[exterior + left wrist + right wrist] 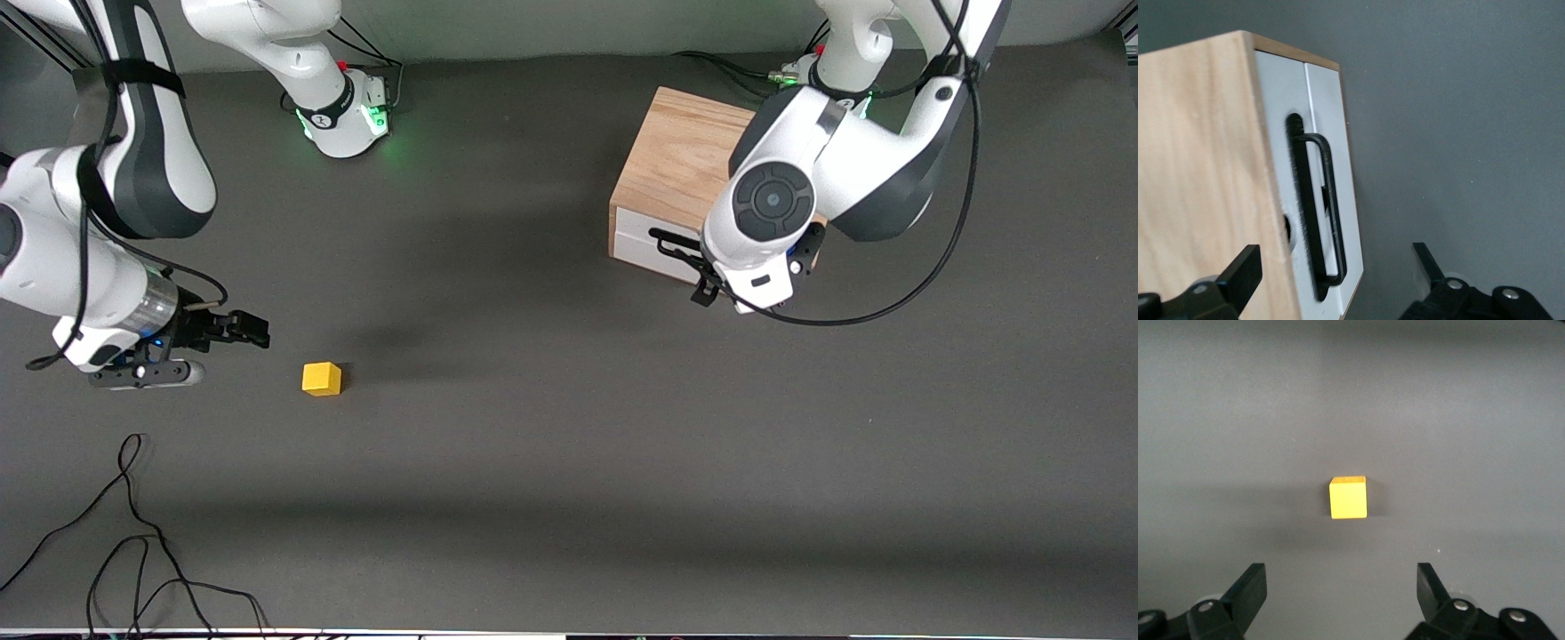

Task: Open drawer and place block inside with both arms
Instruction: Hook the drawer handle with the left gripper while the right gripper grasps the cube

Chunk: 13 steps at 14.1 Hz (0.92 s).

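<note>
Yellow block (1348, 498) lies on the table just ahead of the wide-open, empty right gripper (1341, 587).

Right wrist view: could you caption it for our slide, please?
Open right gripper faces the yellow block on the grey table.

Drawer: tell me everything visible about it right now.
The drawer is shut, its white front panel flush in the light oak-grain cabinet. A black bar handle runs across the panel. It sits toward the left arm's end of the table. The left hand hangs open in front of the handle; nothing touches it.
</note>
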Tool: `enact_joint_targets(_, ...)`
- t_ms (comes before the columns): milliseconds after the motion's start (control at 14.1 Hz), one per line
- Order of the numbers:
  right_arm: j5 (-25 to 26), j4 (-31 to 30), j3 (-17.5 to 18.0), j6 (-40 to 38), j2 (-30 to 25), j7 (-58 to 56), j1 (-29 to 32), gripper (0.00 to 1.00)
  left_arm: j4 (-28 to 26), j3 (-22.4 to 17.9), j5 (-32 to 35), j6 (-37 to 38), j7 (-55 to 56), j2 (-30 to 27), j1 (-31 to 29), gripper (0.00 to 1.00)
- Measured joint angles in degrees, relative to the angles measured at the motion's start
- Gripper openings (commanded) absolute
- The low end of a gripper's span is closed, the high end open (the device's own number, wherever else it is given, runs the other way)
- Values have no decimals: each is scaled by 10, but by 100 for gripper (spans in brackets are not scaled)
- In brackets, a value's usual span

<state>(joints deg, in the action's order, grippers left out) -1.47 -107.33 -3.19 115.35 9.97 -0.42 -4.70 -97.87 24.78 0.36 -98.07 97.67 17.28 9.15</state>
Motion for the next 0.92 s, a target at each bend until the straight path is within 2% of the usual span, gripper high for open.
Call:
enact_joint_targets(142,0,-2,0,23,21,0,0,100,-22,0,1,-30,0,7,-1,100)
enact_joint_targets(426,0,-22,0,78,55,0,0,100,-30,0,21,-70,26,33,0,100)
enact_joint_targets(924,0,-94,0,245,126,0,-2,100,-40,1,28,-75,51,64,17,100)
